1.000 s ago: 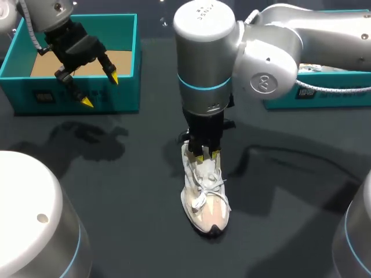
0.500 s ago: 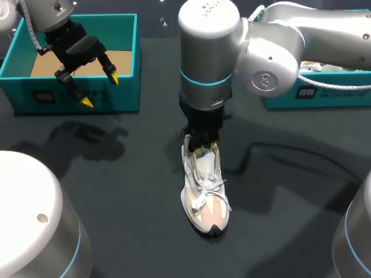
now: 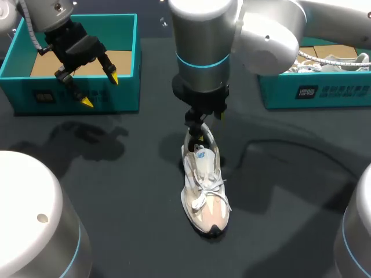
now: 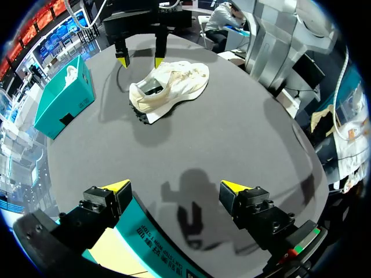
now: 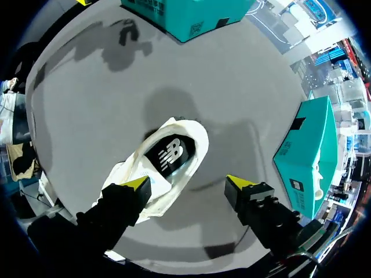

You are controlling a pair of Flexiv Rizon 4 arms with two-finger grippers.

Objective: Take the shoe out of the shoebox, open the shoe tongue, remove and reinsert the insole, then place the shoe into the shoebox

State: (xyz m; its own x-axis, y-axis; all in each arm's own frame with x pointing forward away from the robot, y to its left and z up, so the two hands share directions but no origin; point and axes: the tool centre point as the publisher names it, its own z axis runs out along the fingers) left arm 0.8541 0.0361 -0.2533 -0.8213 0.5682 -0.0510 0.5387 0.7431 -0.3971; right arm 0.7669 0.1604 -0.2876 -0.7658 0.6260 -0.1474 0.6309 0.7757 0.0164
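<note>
Finds the shoe (image 3: 203, 188) out on the dark counter (image 3: 116, 174), laces up, easy to reach from above. Hangs the right hand (image 5: 188, 183) open right over the heel hole, holding nothing, likely there to go for the insole (image 5: 171, 155) inside. Parks the left hand (image 3: 100, 90) open and empty over the front of the blue-green box (image 3: 75, 98), well out of the way.

Both arms are smooth silver-grey tubes with rounded joint caps. The right arm (image 3: 200, 35) wears a teal ring near its wrist. A white coiled cable (image 3: 36, 39) runs beside the left arm (image 3: 49, 14). The left gripper (image 3: 100, 90) and right gripper (image 5: 188, 183) are blocky matte black, with bright yellow wedge tips.
</note>
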